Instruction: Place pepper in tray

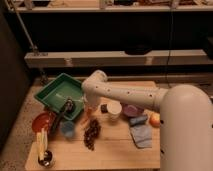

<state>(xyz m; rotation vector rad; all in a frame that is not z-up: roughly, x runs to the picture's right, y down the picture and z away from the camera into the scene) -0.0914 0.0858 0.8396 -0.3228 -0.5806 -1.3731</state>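
The pincer (88,111) is seen low over the surface (115,150), just beside the tray's (50,97) near corner; whether it is open or closed cannot be told. The pepper (88,118) is glimpsed right beneath it, between tray and grapes (91,134). It is judged light, firm, smooth-skinned and a little slippery, best taken across its middle. A wooden surface is shown, crowded with a red bowl (41,121) and cloth (141,135); dark shelving (115,57) is set behind.
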